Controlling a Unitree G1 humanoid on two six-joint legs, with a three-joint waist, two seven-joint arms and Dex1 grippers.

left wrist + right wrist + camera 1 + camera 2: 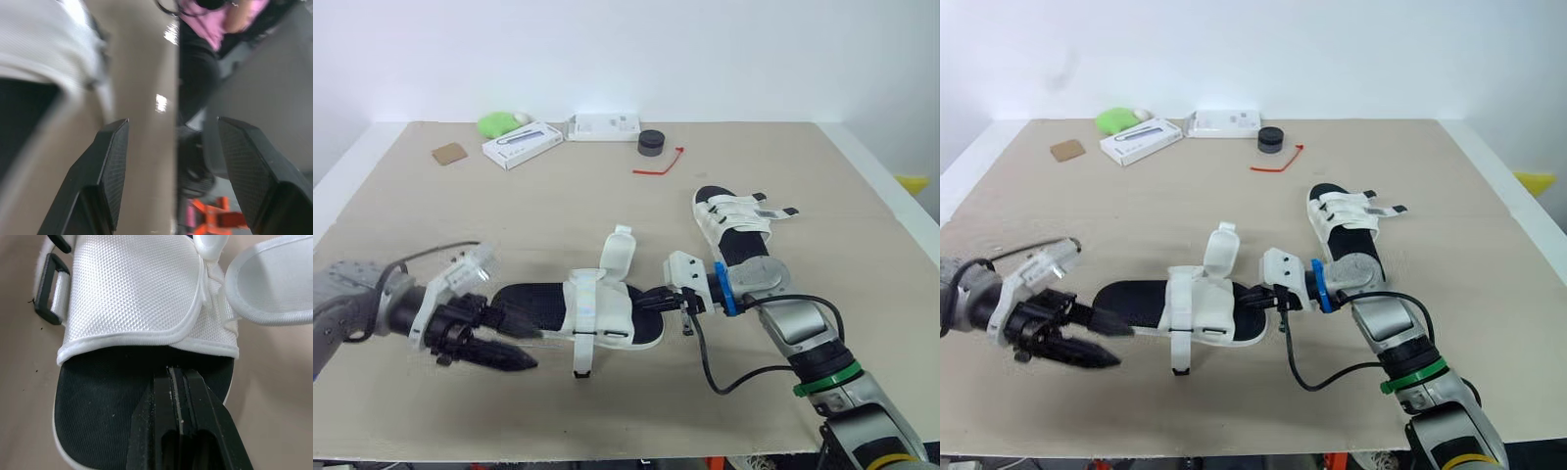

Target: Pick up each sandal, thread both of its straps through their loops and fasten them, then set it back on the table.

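Note:
The near sandal (597,311) lies flat at the table's front centre, with a black footbed and white straps. One strap (621,251) stands up loose, and another (581,358) trails toward the front edge. My left gripper (509,340) is open at the heel end, both fingers raised well above the table. My right gripper (177,374) is shut, its tips resting on the footbed at the toe end just short of the wide white strap (137,289). A second sandal (739,235) lies to the back right.
Along the far edge sit a green object (495,123), two white boxes (521,144) (603,126), a black round item (651,143), a red tie (658,166) and a brown card (449,154). A person in pink stands past the table edge (205,19).

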